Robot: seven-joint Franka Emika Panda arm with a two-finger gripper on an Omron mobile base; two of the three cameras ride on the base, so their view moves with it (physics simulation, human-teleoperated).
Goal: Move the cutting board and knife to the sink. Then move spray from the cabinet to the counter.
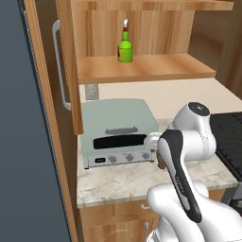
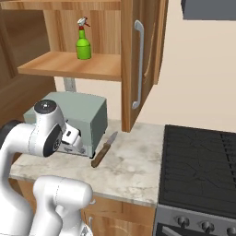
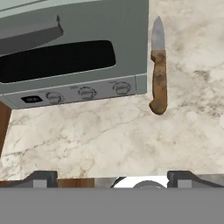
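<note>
The cabinet (image 2: 133, 60) hangs on the wall above the work surface with its door swung open, the long bar handle facing out, which leaves the shelf reachable from the front. Below it runs the marbled counter (image 2: 133, 168), with the black stovetop (image 2: 198, 166) at its right end. No sink or cutting board can be made out from here, so the basin must lie somewhere else along the kitchen.

On the left part of the counter sits the grey-green toaster oven (image 1: 118, 132), pushed back against the wall under the shelf. The arm reaches over the near edge of the counter in front of it, hand turned downward so its camera looks at the surface.

The spray (image 1: 125, 47) stands upright on the cabinet shelf, well above the oven, waiting for the second half of the job.

The knife (image 3: 159, 70) lies flat on the counter just to the right of the oven, close beside its side wall but seemingly not touching, blade pointing toward the wall and wooden handle toward the near edge. That puts the handle on the robot's side, the easier end to grasp.

The claw (image 3: 111, 177) is released, fingers spread wide and holding nothing; it hovers above bare counter, with the knife off to the right and farther in. Judging by this, it is lining up to pick up the knife.
</note>
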